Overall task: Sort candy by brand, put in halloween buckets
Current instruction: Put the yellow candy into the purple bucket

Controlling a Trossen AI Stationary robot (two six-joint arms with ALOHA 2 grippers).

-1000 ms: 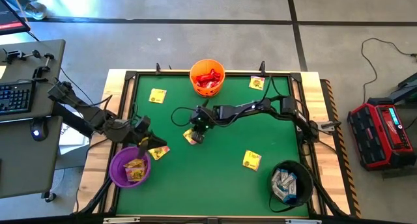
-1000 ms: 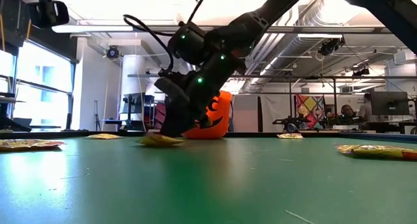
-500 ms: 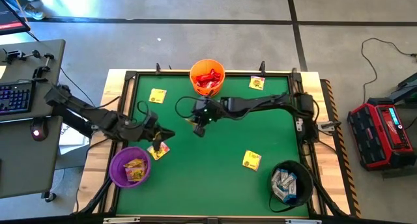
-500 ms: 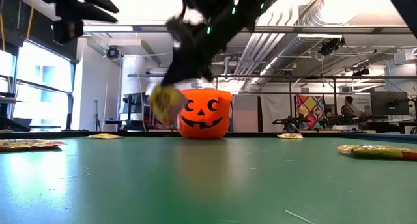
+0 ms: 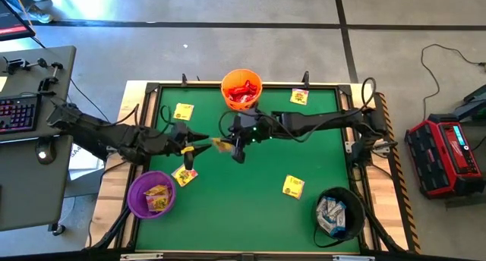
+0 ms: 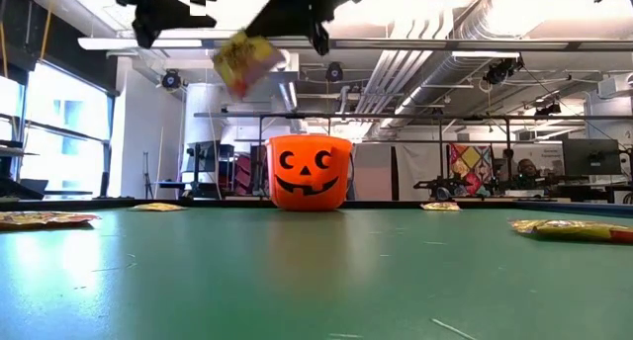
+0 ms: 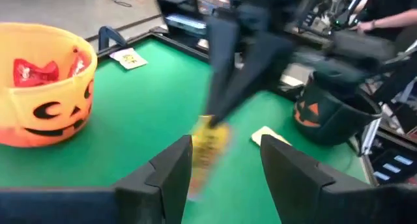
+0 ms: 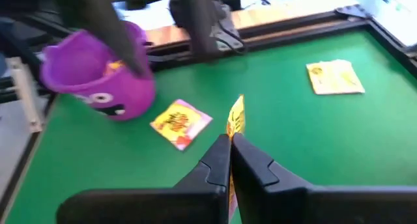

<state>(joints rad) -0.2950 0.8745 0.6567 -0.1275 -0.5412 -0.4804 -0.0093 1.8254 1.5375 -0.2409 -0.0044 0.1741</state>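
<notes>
while both arms hung over the green table (image 5: 250, 208), seen from above, the right gripper (image 5: 230, 146) was near the middle with its jaws clamped on a yellow packet (image 5: 222, 145), and the left gripper (image 5: 199, 142) pointed at it from just beside, jaws apart. the orange bucket (image 5: 241, 89) stood at the far edge with red candy in it, the purple bucket (image 5: 151, 193) sat at the near left corner holding yellow candy, and the black bucket (image 5: 338, 212) at the near right held white-blue packets. four more yellow packets lay loose: one by the purple bucket (image 5: 184, 175), one far left (image 5: 183, 111), one far right (image 5: 299, 97), one near the black bucket (image 5: 293, 187).

from table height, the held packet (image 6: 242, 61) hung tilted high above the surface, with the orange bucket (image 6: 311, 172) behind and below it, and dark gripper parts at the top edge on either side.

through the left wrist camera, the left arm's own fingers (image 7: 169, 172) stood apart, and the yellow packet (image 7: 208, 146) dangled from the right gripper's dark tip (image 7: 225, 100) just ahead of them. the orange bucket (image 7: 39, 87) and the black bucket (image 7: 329, 113) showed to the sides.

through the right wrist camera, the right fingers (image 8: 215, 162) were pressed together on the packet (image 8: 236, 116), seen edge-on, with the purple bucket (image 8: 98, 77) and two loose packets (image 8: 181, 122) (image 8: 335, 77) beyond.
</notes>
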